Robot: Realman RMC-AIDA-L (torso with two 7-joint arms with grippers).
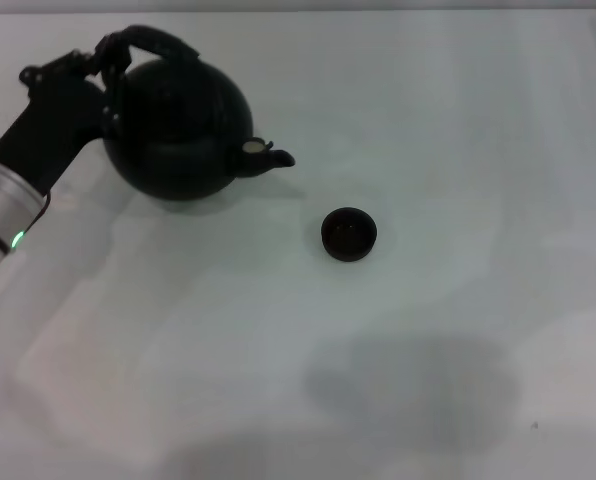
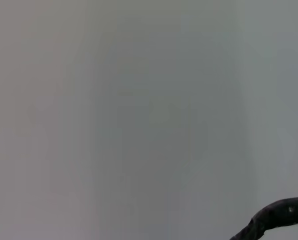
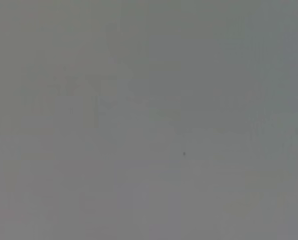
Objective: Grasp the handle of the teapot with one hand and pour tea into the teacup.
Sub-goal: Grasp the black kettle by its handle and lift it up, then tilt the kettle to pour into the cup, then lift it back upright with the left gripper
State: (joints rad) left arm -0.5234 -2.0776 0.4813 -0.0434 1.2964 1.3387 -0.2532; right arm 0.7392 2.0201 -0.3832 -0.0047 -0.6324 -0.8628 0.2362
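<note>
The round matte black teapot (image 1: 178,130) is at the far left of the white table, its short spout (image 1: 275,157) pointing right toward the teacup. Its arched black handle (image 1: 156,42) rises over the top. My left gripper (image 1: 109,58), black on a silver arm, comes in from the left and is closed on the handle's left end. A piece of the handle shows in the left wrist view (image 2: 284,212). The small dark teacup (image 1: 349,234) stands upright on the table, to the right of the spout and nearer to me, apart from the pot. My right gripper is out of view.
The white table (image 1: 458,120) stretches bare to the right and front. A soft dark shadow (image 1: 418,390) lies on the table near the front. The right wrist view shows only plain grey surface.
</note>
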